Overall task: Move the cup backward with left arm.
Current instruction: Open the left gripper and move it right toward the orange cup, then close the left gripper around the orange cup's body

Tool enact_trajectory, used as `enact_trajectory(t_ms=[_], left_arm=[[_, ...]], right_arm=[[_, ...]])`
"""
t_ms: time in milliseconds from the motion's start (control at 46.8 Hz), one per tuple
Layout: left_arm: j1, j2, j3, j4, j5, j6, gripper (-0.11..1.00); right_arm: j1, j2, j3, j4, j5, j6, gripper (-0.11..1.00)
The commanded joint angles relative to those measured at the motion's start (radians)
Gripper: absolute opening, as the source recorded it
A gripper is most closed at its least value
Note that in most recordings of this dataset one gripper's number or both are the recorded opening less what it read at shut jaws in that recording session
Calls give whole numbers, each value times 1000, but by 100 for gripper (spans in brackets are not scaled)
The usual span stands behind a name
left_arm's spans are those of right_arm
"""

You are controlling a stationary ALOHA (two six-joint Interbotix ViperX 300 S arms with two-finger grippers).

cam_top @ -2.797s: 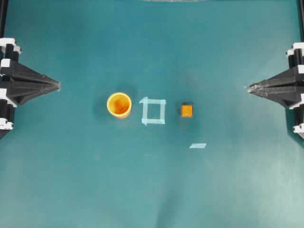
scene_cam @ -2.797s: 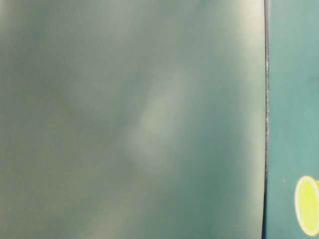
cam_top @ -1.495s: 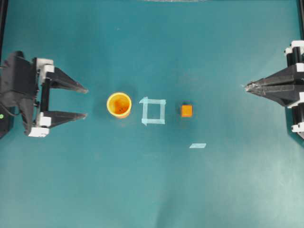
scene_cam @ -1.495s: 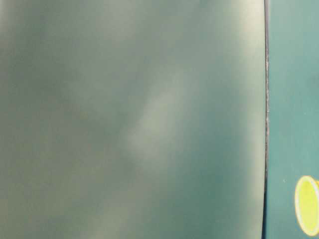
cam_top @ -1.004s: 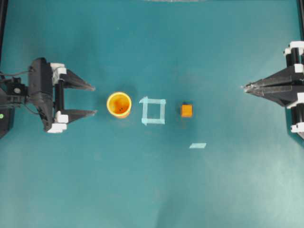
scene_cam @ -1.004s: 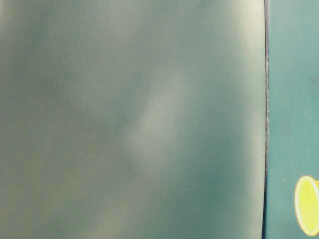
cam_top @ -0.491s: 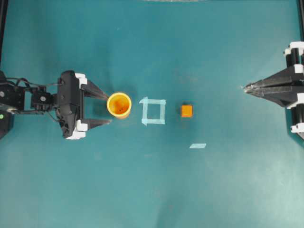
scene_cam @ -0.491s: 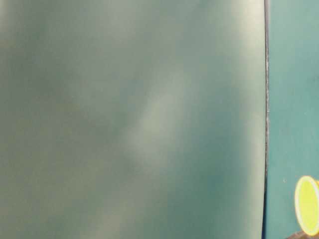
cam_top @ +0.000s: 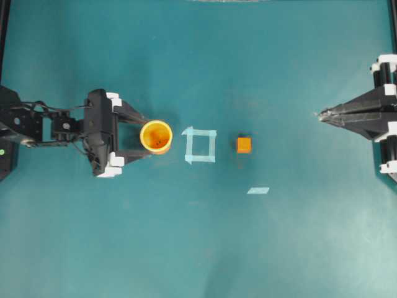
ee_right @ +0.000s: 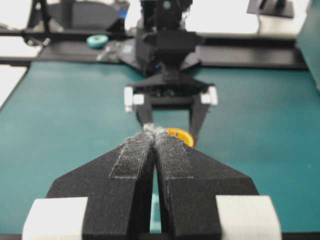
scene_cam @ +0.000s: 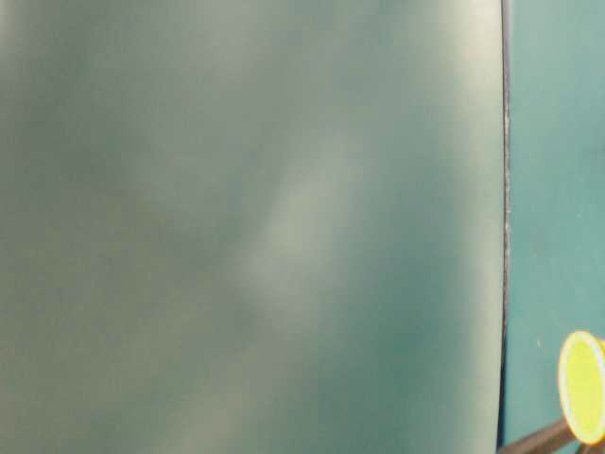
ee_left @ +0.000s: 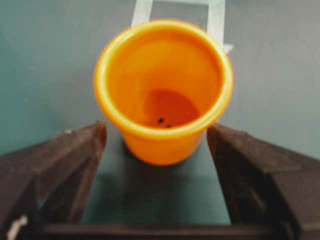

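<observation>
Here, left gripper (cam_top: 141, 136) out over the tabletop from its left edge, jaws spread wide, one black finger (ee_left: 60, 165) on each side of the cup (cam_top: 156, 136). Seen from the left wrist: cup (ee_left: 163, 90) upright between the fingers, a gap of teal showing at each side, no contact to be made out. Stood left of centre on the tabletop, about midway between the far and near edges, just left of a square outline of pale tape (cam_top: 200, 145). Beyond the square, toward the right edge, a small orange cube (cam_top: 244, 144); nearer the near edge, a loose strip of pale tape (cam_top: 258, 190). At the right edge, right gripper (cam_top: 321, 114) pressed closed to a point, well apart from everything. Tabletop (cam_top: 198, 242) covered in plain teal, faintly creased. Past the left edge, in the right wrist view, a black frame (ee_right: 250, 50), a roll of teal tape (ee_right: 97, 41) and bright, blurred room beyond. Table-level view mostly grey-green blur.
</observation>
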Motion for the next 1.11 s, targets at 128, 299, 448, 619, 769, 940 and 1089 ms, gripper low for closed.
enact_trajectory(t_ms=[128,299,448,619,769,940,1089], left_arm=[[-15,12,-60,2,-11,3,78],[-18,23,-74,2,-15,2,78],[-18,35,-74,2,-25,3,78],[-18,40,-72,2,-40,5,74],[-20,40,-74,3,-78,5,64],[-20,40,-75,8,-91,6,64],[-20,40,-72,8,-91,8,64]], right_arm=[[0,5,-31,-2,-3,2,0],[0,5,-31,-2,-3,2,0],[0,5,-31,-2,-3,2,0],[0,5,-31,-2,-3,5,0],[0,5,-31,-2,-3,6,0],[0,5,-28,-2,-3,6,0],[0,5,-31,-2,-3,6,0]])
